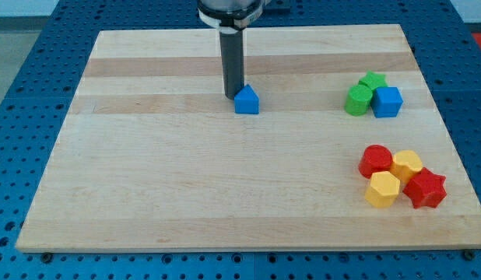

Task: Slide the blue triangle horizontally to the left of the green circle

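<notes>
Sitting right at the blue triangle's (247, 101) 10 o'clock, my tip (233, 96) is seen touching it; green circle (358, 101) well off at 3 o'clock. No claw fitted, nothing held.

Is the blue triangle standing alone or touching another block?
Alone. The blue triangle stands apart from every block; only my tip is at its left side. The green circle lies far right.
</notes>
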